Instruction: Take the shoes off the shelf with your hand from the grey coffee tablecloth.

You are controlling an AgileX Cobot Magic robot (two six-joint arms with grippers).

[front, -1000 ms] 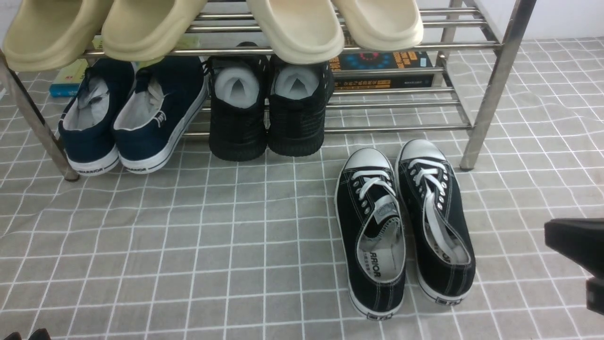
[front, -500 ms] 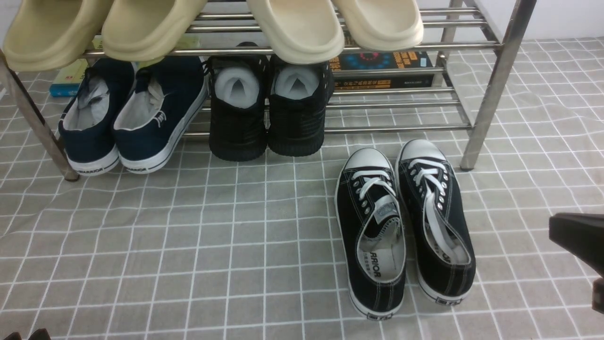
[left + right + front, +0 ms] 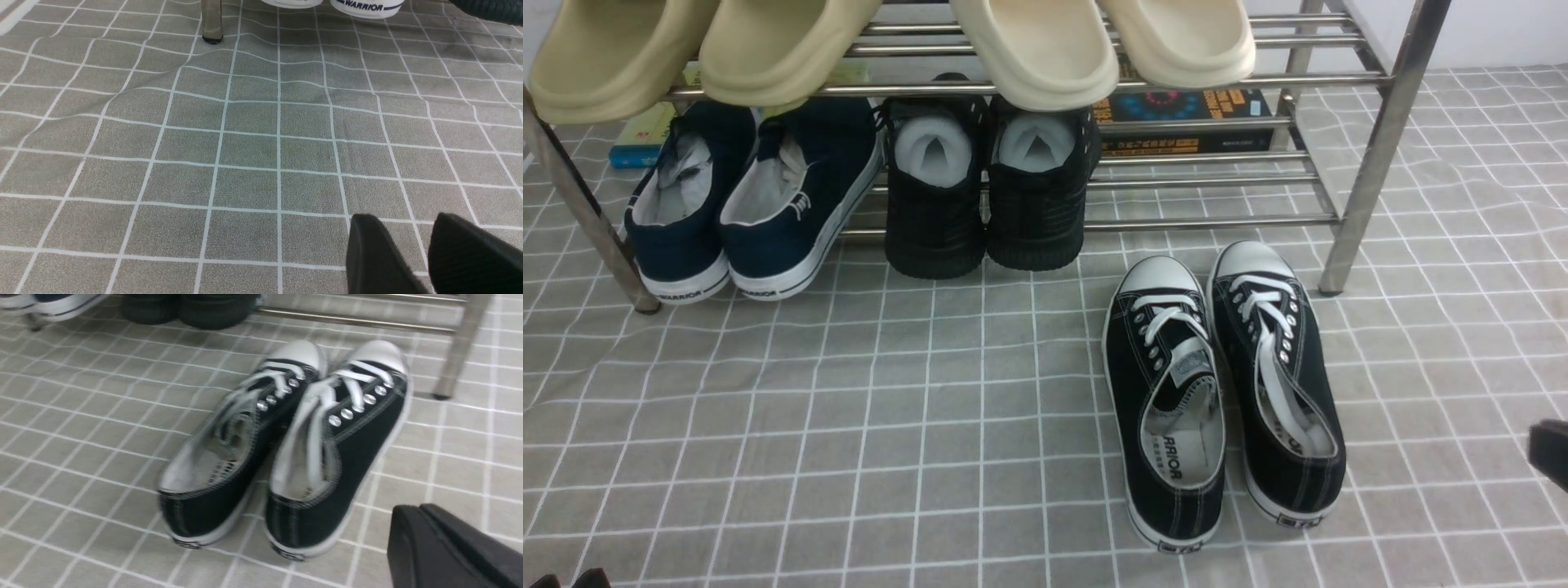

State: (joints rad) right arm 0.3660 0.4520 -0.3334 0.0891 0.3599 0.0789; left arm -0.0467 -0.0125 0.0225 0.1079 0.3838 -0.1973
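Note:
The black canvas shoes [image 3: 1221, 392] with white laces and toe caps lie side by side on the grey coffee tablecloth [image 3: 849, 408], toes toward the steel shelf [image 3: 1372, 147] and just in front of its lowest bar. Only a black tip of the hand's right gripper [image 3: 1550, 452] shows at the right edge, apart from the shoes. In the right wrist view its fingers [image 3: 412, 510] are pressed together with nothing between them, beside the heel of the nearer shoe [image 3: 359, 428]. My left gripper [image 3: 404, 220] hovers open over bare cloth, near a shelf leg [image 3: 211, 20].
A navy pair [image 3: 752, 204] and an all-black mesh pair [image 3: 984, 196] sit on the shelf's lowest tier, heels out. Beige slippers [image 3: 1029, 49] rest on the tier above. Books [image 3: 1184, 118] lie behind the rack. The cloth is creased near the left leg.
My right gripper has drawn back toward the right edge and lower in the front view, so less of it shows. The shoes have not moved.

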